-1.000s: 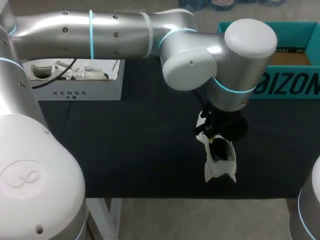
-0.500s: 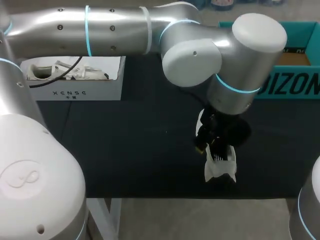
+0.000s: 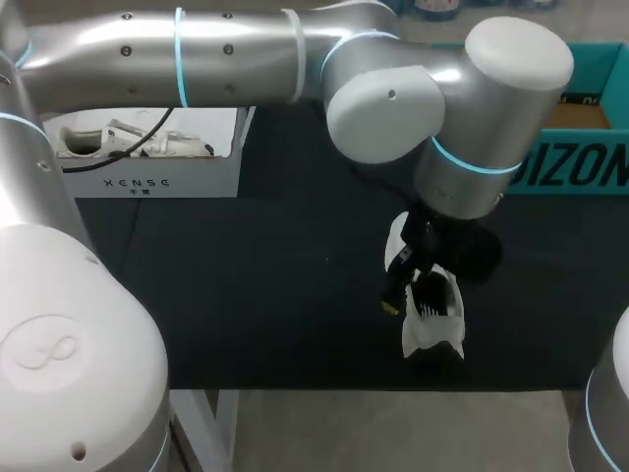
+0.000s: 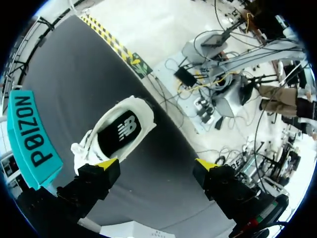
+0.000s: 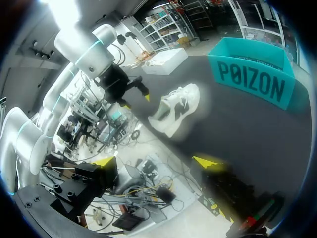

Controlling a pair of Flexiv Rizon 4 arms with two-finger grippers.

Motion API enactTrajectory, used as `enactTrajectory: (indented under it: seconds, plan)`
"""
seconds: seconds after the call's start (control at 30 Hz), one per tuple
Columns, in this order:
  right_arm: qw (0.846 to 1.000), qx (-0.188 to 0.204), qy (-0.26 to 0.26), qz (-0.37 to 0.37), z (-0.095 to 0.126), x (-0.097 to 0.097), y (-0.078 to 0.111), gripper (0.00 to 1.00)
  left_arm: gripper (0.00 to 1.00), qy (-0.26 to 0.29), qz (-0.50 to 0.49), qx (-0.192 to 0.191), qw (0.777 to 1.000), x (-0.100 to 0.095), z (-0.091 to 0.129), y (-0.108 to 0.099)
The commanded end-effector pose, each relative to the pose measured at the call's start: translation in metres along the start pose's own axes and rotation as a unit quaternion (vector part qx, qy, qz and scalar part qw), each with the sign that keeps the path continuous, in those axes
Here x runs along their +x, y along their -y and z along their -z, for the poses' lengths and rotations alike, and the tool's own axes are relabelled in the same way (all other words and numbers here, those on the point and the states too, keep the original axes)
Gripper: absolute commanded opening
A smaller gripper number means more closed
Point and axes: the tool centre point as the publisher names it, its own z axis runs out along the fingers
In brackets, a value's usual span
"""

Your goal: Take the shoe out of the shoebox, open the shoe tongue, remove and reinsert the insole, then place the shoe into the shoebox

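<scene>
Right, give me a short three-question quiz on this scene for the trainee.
1. True or false: the white shoe lies inside the teal box.
2. The left gripper above the shoe is: A open; B shut on the shoe; C shut on the box.
3. Fill in: the shoe rests on the black ____.
Key: 1 false; 2 A; 3 table.

Large dark block letters run along the side wall of the teal shoebox (image 3: 575,167). A short line of small grey lettering stands on the front of the white box (image 3: 138,183). A white logo mark sits on the black insole (image 4: 121,131) of the white shoe (image 4: 133,106).
</scene>
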Motion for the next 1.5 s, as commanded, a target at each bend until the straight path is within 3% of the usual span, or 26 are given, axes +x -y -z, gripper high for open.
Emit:
enactTrajectory:
  seconds: [0.03,0.17,0.2,0.33,0.4,0.5,0.87,1.13,1.5]
  plan:
    - [0.991,-0.005,0.135,0.000,-0.001,0.008,0.005,1.00,1.00,-0.042,0.237,0.088,0.966,0.024,-0.003,-0.004]
    - [0.991,-0.005,0.135,0.000,-0.001,0.008,0.005,1.00,1.00,-0.057,0.329,0.116,0.935,0.042,-0.014,0.000]
    - [0.991,-0.005,0.135,0.000,-0.001,0.008,0.005,1.00,1.00,-0.068,0.354,0.102,0.927,0.042,-0.016,0.001]
    - [0.991,-0.005,0.135,0.000,-0.001,0.008,0.005,1.00,1.00,-0.071,0.385,0.115,0.913,0.041,-0.020,0.012]
    - [0.991,-0.005,0.135,0.000,-0.001,0.008,0.005,1.00,1.00,-0.064,0.386,0.114,0.913,0.037,-0.021,0.018]
    - [0.991,-0.005,0.135,0.000,-0.001,0.008,0.005,1.00,1.00,-0.039,0.374,0.146,0.915,0.029,-0.021,0.023]
    - [0.991,-0.005,0.135,0.000,-0.001,0.008,0.005,1.00,1.00,-0.039,0.374,0.146,0.915,0.029,-0.021,0.023]
    - [0.991,-0.005,0.135,0.000,-0.001,0.008,0.005,1.00,1.00,-0.016,0.357,0.118,0.926,0.021,-0.021,0.041]
    - [0.991,-0.005,0.135,0.000,-0.001,0.008,0.005,1.00,1.00,-0.021,0.341,0.095,0.935,-0.004,-0.040,0.074]
